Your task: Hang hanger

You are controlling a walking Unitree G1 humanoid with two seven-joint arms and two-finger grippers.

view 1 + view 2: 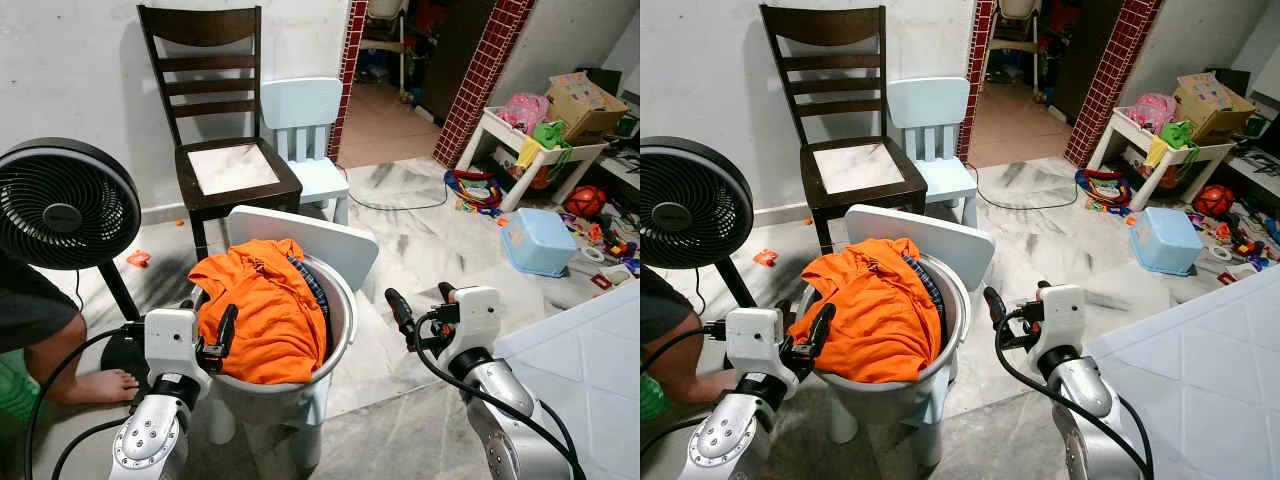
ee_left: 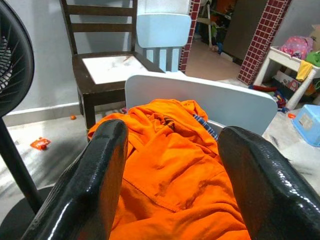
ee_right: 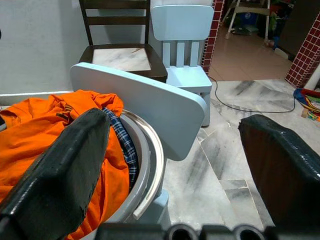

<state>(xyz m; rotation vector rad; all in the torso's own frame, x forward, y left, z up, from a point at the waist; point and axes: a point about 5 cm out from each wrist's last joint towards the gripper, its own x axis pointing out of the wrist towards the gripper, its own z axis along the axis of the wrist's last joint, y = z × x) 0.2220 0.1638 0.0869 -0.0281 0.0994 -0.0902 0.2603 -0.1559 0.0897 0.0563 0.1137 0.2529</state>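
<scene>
The left gripper (image 1: 224, 338) has its fingers spread wide at the near rim of the tub (image 1: 342, 300), just against the orange shirt (image 1: 262, 305), holding nothing; the right gripper (image 1: 420, 305) is likewise wide apart and empty, in the air just right of the tub. The tub sits on a small white chair (image 1: 330, 240) and holds the heaped shirt with a blue checked cloth (image 3: 122, 145) under it. Both arms reach forward at tub height; no hanger can be made out.
</scene>
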